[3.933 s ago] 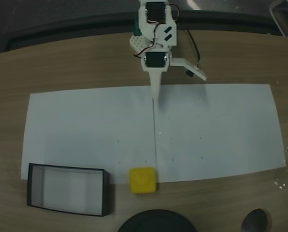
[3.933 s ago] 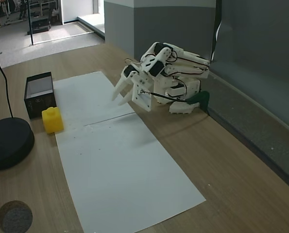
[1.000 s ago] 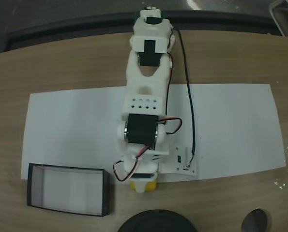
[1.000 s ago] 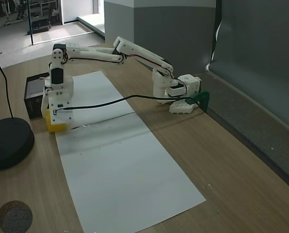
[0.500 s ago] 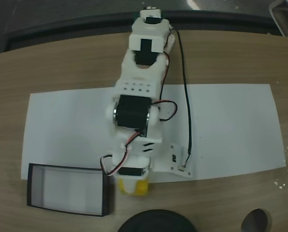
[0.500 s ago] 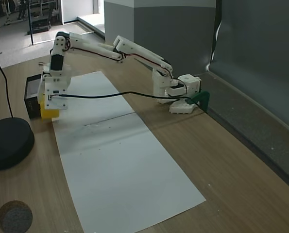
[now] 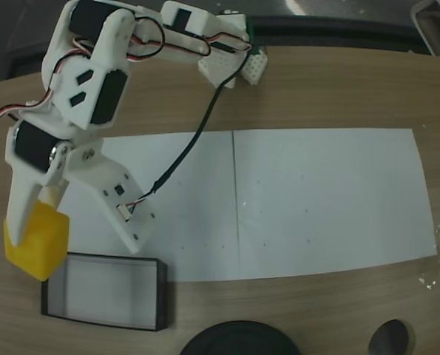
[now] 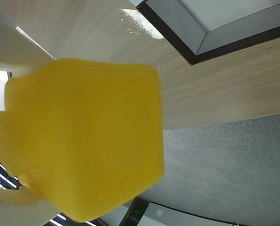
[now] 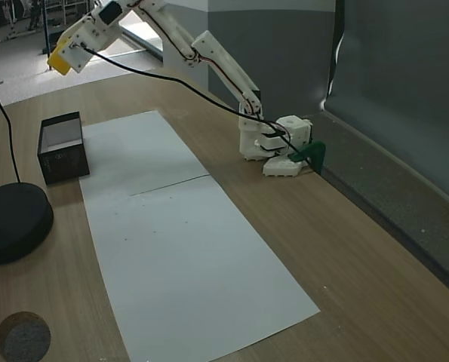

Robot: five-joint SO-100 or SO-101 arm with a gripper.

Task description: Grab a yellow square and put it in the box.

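Hanging high over the table, the square point(image 7: 36, 239) sits clamped in the gripper point(image 7: 29, 222), which is closed on it; wrist view has the block point(image 8: 83, 141) up close w/ a box corner point(image 8: 215, 28) beyond. In a fixed view it's point(image 9: 59, 56) well above the box point(image 9: 61, 147). From above, box point(image 7: 105, 299) lies just right of & below the block. Step: carry phase, grab done. Next, prob.: shift over the tray, lower, then open jaws. Paper sheet point(image 7: 316, 200) lies beside the box.

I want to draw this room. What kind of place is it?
Probably a lab or workshop: a small white robot arm sits on a long wooden table, with grey partition walls behind it.
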